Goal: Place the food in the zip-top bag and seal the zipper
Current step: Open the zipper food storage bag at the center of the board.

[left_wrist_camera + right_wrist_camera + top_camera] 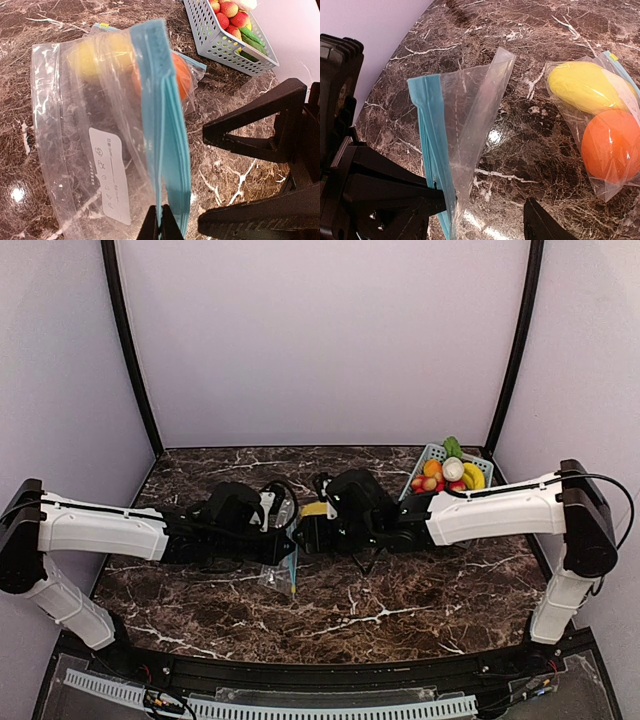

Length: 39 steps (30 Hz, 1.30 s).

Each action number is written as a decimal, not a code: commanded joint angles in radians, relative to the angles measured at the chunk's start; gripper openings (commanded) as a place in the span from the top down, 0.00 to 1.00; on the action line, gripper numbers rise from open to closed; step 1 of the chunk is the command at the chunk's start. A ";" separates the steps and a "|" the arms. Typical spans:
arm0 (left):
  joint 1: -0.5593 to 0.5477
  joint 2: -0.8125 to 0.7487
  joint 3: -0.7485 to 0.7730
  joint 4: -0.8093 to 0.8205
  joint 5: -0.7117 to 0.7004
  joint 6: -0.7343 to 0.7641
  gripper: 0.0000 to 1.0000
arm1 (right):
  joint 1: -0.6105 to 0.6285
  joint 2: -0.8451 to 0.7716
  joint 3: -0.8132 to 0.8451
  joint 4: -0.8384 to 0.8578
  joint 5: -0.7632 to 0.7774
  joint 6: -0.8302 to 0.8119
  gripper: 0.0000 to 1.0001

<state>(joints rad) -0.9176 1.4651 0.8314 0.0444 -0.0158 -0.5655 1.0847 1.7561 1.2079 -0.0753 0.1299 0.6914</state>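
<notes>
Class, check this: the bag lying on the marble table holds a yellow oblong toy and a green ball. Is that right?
No: the ball is orange, not green. The bag on the table holds it with the yellow oblong toy, as the right wrist view shows.

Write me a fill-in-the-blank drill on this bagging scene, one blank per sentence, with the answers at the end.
The left hand pinches the empty zip-top bag by its teal ___ strip.
The right hand stands ___ beside that bag.
The yellow piece and the orange ball lie ___ a second bag on the table.
The basket stands at the table's far ___ corner.
Missing words: zipper; open; inside; right.
</notes>
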 commanded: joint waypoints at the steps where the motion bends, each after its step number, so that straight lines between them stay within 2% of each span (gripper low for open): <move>1: 0.004 -0.021 -0.005 0.017 0.012 -0.013 0.99 | 0.009 0.022 0.044 0.001 0.034 -0.009 0.36; 9: 0.003 -0.067 -0.024 0.031 0.011 -0.018 0.99 | 0.009 0.103 0.124 -0.107 0.111 0.008 0.39; 17: 0.003 -0.093 -0.037 0.010 -0.001 -0.027 0.99 | 0.007 0.106 0.111 -0.111 0.119 0.008 0.43; 20: 0.004 -0.113 -0.065 0.105 0.064 -0.013 0.99 | 0.003 0.122 0.111 -0.076 0.055 -0.014 0.44; 26: 0.003 -0.156 -0.100 0.191 0.155 0.018 0.99 | -0.024 0.135 0.058 0.091 -0.175 -0.033 0.42; 29: 0.004 -0.185 -0.112 0.199 0.156 0.022 0.99 | -0.030 0.148 0.056 0.099 -0.181 -0.021 0.42; 32: 0.005 -0.223 -0.109 0.158 0.107 0.025 0.99 | -0.031 0.163 0.077 0.010 -0.097 0.001 0.42; 35: 0.004 -0.246 -0.073 0.003 0.015 0.046 0.99 | -0.032 0.154 0.077 -0.071 -0.007 0.019 0.42; 39: 0.004 -0.254 -0.006 -0.183 -0.103 0.098 0.99 | -0.048 0.123 0.044 -0.103 0.036 0.039 0.42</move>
<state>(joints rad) -0.9138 1.2381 0.7631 0.0628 0.0036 -0.5297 1.0531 1.8980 1.2766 -0.1116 0.0845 0.6994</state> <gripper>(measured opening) 0.010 0.577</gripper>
